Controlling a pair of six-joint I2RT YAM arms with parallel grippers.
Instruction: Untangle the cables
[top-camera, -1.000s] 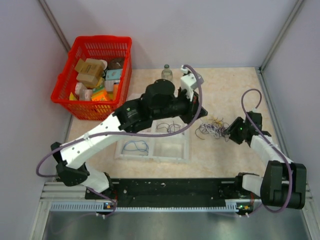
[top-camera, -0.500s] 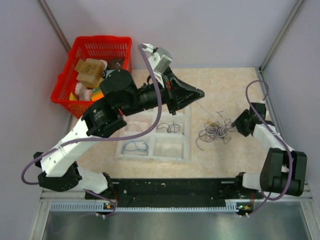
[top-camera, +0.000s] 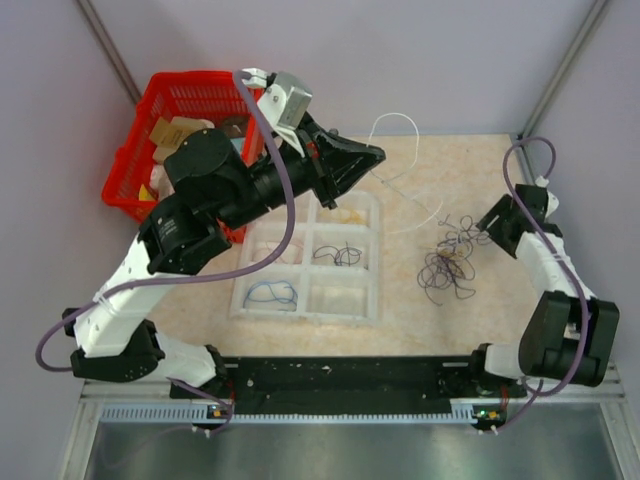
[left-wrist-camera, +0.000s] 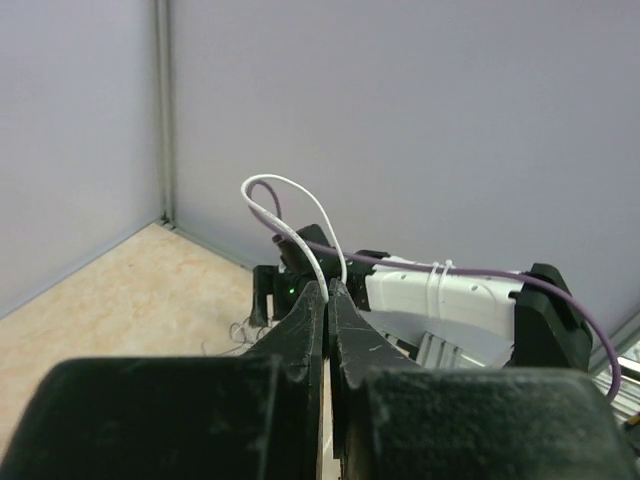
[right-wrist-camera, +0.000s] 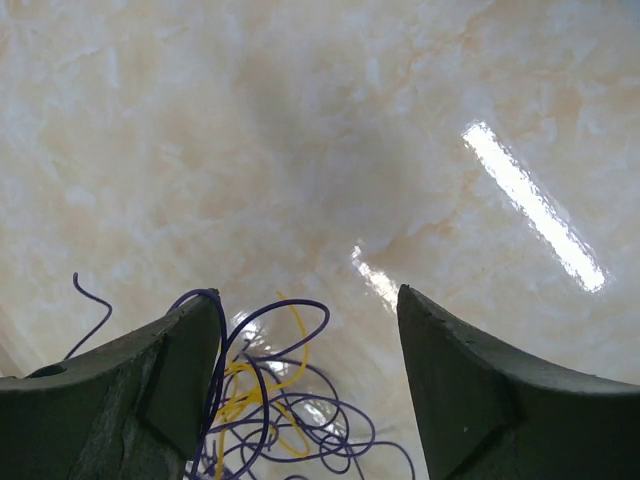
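Cables (top-camera: 450, 265) lie in a loose, mostly dark purple tangle on the right half of the pale marbled table (top-camera: 430, 320), with a few yellowish strands mixed in. The left arm (top-camera: 190, 225) reaches high across the back of the scene, in front of a red basket (top-camera: 130, 165) of small boxes at the far left corner. Below it sits a clear tray (top-camera: 365, 300) of compartments, some holding single loops of wire. The left gripper (top-camera: 380, 155) is pinched tight on a white strand (top-camera: 400, 118), which arcs up from the fingertips and trails down toward the tangle; whether it is free of it cannot be told. The right gripper (top-camera: 488, 228) hangs just right of the tangle, jaws spread wide and holding nothing, purple and yellow loops below them in the wrist view.
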